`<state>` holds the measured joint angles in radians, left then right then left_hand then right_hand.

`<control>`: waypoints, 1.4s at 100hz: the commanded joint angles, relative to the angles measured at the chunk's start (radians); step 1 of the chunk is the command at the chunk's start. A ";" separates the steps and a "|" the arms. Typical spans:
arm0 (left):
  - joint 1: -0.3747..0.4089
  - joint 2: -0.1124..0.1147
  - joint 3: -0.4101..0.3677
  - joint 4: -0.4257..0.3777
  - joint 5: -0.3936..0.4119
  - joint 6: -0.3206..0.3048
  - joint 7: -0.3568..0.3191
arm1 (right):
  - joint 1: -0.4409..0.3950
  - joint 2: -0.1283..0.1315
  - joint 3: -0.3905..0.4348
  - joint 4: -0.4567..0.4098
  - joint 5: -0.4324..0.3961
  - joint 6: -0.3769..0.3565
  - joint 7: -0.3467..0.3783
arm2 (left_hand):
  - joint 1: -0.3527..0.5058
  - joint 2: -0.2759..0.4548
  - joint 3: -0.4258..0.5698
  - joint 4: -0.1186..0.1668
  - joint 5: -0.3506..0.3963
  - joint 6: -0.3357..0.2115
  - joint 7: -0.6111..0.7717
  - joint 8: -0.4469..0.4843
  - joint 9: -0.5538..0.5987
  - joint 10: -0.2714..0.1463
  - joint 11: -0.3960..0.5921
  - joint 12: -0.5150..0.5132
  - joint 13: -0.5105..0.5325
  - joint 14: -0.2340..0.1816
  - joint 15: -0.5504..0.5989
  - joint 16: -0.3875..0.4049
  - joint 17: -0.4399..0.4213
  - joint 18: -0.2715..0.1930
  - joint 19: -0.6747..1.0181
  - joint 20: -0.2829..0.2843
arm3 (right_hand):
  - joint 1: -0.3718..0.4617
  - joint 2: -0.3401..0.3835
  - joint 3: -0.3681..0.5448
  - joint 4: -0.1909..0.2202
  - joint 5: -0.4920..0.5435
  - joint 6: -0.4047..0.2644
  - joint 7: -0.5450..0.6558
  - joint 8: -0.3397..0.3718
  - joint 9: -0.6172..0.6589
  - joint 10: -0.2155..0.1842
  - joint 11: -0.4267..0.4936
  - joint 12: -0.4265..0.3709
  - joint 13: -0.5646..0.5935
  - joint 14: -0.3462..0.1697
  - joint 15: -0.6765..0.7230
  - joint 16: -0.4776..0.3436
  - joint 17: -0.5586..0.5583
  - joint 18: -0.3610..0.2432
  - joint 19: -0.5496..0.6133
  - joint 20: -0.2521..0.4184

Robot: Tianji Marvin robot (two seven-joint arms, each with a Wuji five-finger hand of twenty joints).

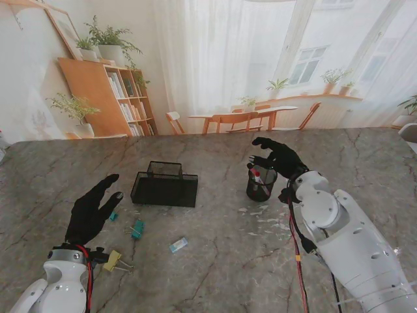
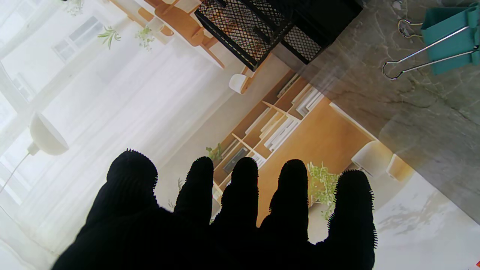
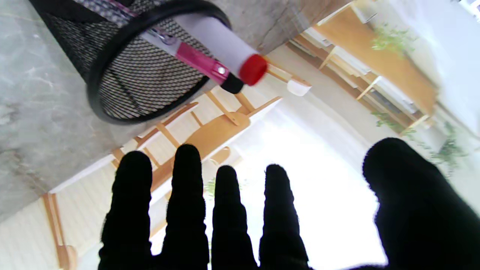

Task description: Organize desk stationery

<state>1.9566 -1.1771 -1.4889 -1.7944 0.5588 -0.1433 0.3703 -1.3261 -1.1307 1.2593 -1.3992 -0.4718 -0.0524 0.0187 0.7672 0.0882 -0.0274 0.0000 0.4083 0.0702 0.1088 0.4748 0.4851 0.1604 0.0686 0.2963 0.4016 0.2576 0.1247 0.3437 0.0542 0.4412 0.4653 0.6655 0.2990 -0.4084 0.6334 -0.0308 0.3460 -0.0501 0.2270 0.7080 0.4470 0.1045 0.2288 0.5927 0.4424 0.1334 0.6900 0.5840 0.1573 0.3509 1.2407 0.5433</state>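
clips loose on the marble, pens already in the cup

a grey marble-look table stands before a printed backdrop of bookshelves and curtained windows. taking the black mesh tray as the landmark: it sits mid-table, and i can make out nothing in it. to the right of the tray stands a black mesh pen cup holding a white marker with a red cap and a pink pen, both leaning out over the rim.

nearer to me than the tray lie a teal binder clip, a yellow binder clip nearer still, and a small pale blue piece, perhaps an eraser.

the left hand hovers left of the tray, fingers extended and slightly apart, holding nothing. the right hand is over the cup, fingers spread and lightly curled, also empty.

the clips look light, stiff and springy; their wire handles are thin and likely to slip, so i would pinch the painted body across its flat sides. the mesh cup seems light and could tip if nudged.
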 commanded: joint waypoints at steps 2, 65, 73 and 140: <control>0.003 -0.001 0.001 0.002 -0.005 -0.008 -0.003 | -0.016 0.021 0.020 -0.045 -0.021 -0.039 0.033 | 0.005 0.058 -0.016 -0.046 0.020 -0.006 0.010 0.006 0.009 0.002 0.001 0.007 0.010 0.001 0.013 0.007 -0.009 -0.003 0.014 0.021 | -0.045 0.036 -0.025 -0.018 -0.071 0.003 -0.065 -0.048 -0.068 -0.030 -0.081 -0.054 -0.074 -0.029 -0.180 -0.085 -0.115 -0.045 -0.131 -0.028; -0.011 0.018 0.032 -0.024 0.036 -0.050 -0.067 | -0.331 0.030 0.122 -0.353 -0.421 -0.253 -0.250 | 0.010 0.034 -0.016 -0.045 0.013 -0.005 0.009 0.007 0.003 -0.001 0.001 0.007 -0.002 -0.007 0.009 0.004 -0.012 -0.003 0.011 0.020 | 0.069 0.035 -0.054 -0.005 0.013 0.000 -0.042 -0.047 -0.021 -0.013 -0.113 -0.175 -0.144 -0.049 -0.565 -0.265 -0.206 -0.183 -0.498 -0.214; -0.023 0.027 0.047 -0.026 0.071 -0.052 -0.085 | -0.362 0.018 0.087 -0.352 -0.433 -0.183 -0.337 | 0.009 0.031 -0.016 -0.045 0.015 -0.003 0.011 0.008 0.004 0.000 0.002 0.008 -0.002 -0.008 0.009 0.004 -0.011 -0.002 0.012 0.021 | 0.068 0.024 -0.049 -0.007 0.048 -0.001 -0.029 -0.048 0.025 -0.009 -0.102 -0.169 -0.091 -0.037 -0.548 -0.257 -0.173 -0.151 -0.469 -0.204; -0.211 0.155 0.279 -0.049 0.659 -0.052 -0.499 | -0.359 -0.003 0.038 -0.287 -0.328 -0.106 -0.360 | 0.054 -0.127 -0.007 -0.036 0.016 0.105 0.051 0.123 0.082 0.029 0.097 0.221 0.040 -0.019 0.154 0.202 0.061 -0.131 0.411 0.114 | 0.066 0.019 -0.048 -0.012 0.121 0.010 0.023 -0.045 0.139 0.006 -0.073 -0.114 -0.004 -0.027 -0.501 -0.201 -0.125 -0.096 -0.363 -0.142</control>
<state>1.7558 -1.0298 -1.2467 -1.8351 1.1533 -0.1976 -0.0957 -1.6937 -1.1316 1.3038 -1.6934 -0.8089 -0.1446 -0.3605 0.7933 -0.0101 -0.0389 -0.0010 0.4193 0.1338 0.1354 0.5755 0.5498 0.1665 0.1473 0.4858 0.4259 0.2438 0.2468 0.5106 0.1170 0.3479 0.8236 0.7514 0.3663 -0.3912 0.5931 -0.0307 0.4509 -0.0469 0.2441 0.6582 0.5789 0.1048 0.1458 0.4602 0.4272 0.1065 0.1836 0.3683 0.0372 0.2411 0.8601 0.3843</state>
